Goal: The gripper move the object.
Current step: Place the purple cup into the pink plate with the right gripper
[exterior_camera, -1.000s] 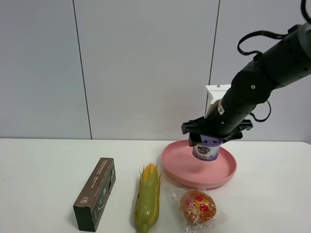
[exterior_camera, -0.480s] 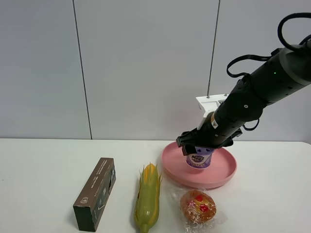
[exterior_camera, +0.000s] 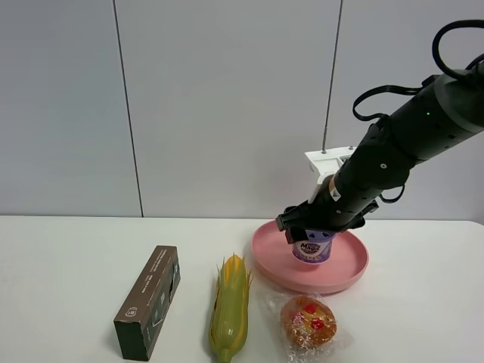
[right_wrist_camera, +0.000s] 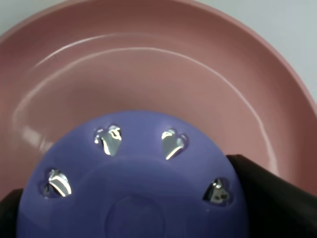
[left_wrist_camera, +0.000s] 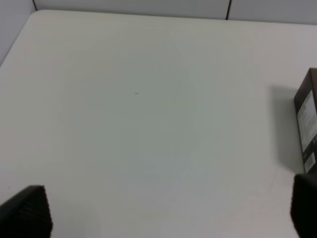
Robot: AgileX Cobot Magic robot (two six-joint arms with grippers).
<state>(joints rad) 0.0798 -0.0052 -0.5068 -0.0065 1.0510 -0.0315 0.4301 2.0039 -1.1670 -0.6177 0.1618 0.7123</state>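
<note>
Purple-lidded tub [exterior_camera: 312,248] clamped in right gripper [exterior_camera: 321,225], directly beneath it, low in plate [exterior_camera: 355,274]. Placement judged nearly complete; release and withdrawal outstanding.

One tub [exterior_camera: 312,248], plate [exterior_camera: 352,266], corn [exterior_camera: 231,306], muffin [exterior_camera: 308,321], box [exterior_camera: 147,301]

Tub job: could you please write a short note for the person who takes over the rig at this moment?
Right gripper: shut on the tub, at its purple lid.
Left gripper: open, holding nothing, over the table.
Tub: upright inside the pink plate; I cannot tell whether it touches the plate.
Done: tub gripped.
Left: finish the move, then release.
</note>
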